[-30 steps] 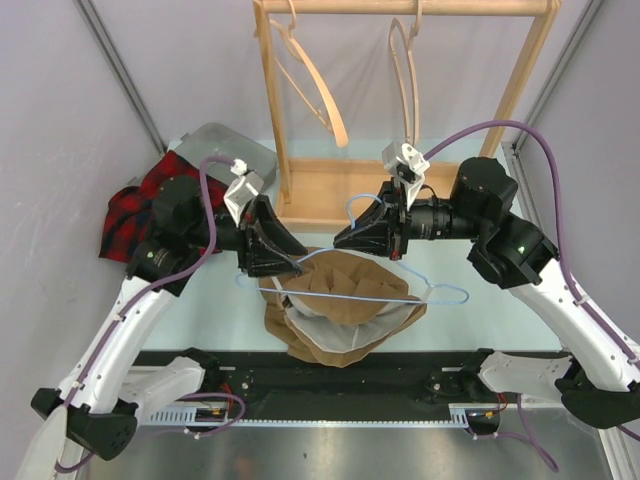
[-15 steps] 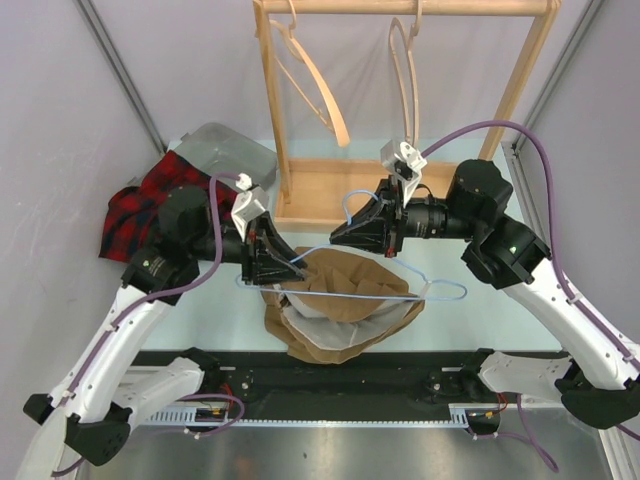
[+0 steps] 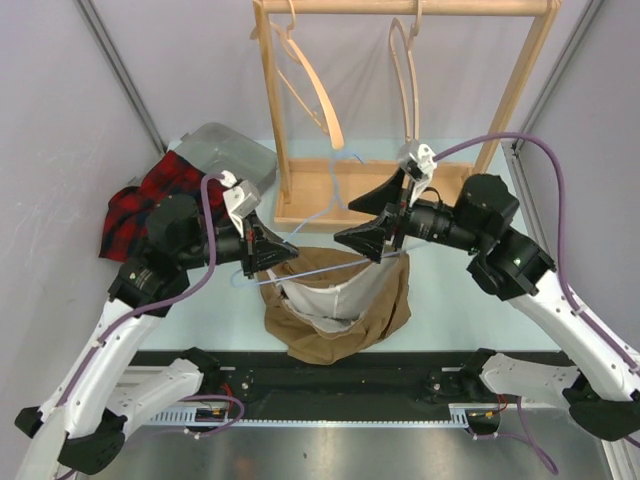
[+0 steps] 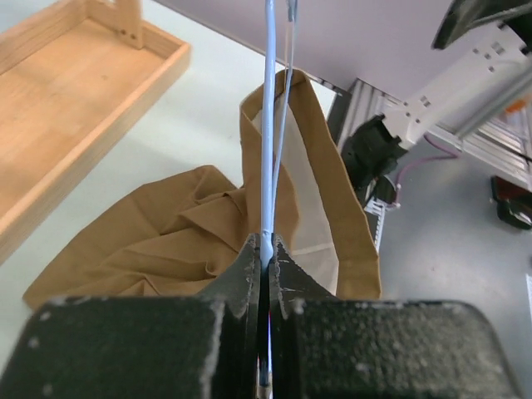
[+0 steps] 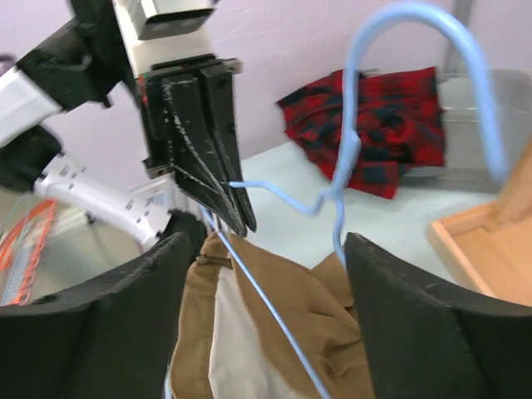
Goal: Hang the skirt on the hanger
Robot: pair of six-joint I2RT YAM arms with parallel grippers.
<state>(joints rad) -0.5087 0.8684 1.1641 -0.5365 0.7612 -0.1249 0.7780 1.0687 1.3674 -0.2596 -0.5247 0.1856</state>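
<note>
The left gripper (image 4: 264, 249) has its black fingers pressed tight together on the thin wire of the blue hanger (image 4: 269, 125), which runs straight up the middle. Beyond it, the tan skirt (image 4: 166, 241) lies crumpled on the pale table (image 4: 191, 108). One band is lifted beside the wire, with pale lining (image 4: 312, 224) showing inside. A wooden tray (image 4: 75, 83) sits upper left.

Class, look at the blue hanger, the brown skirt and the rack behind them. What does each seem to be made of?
Hanger: thin, smooth light-blue rod, probably coated wire or plastic; the look leaves it open.
Skirt: matte brown woven cloth with a pale lining; it folds and creases softly.
Rack: pale unpainted wood, grain visible.
</note>
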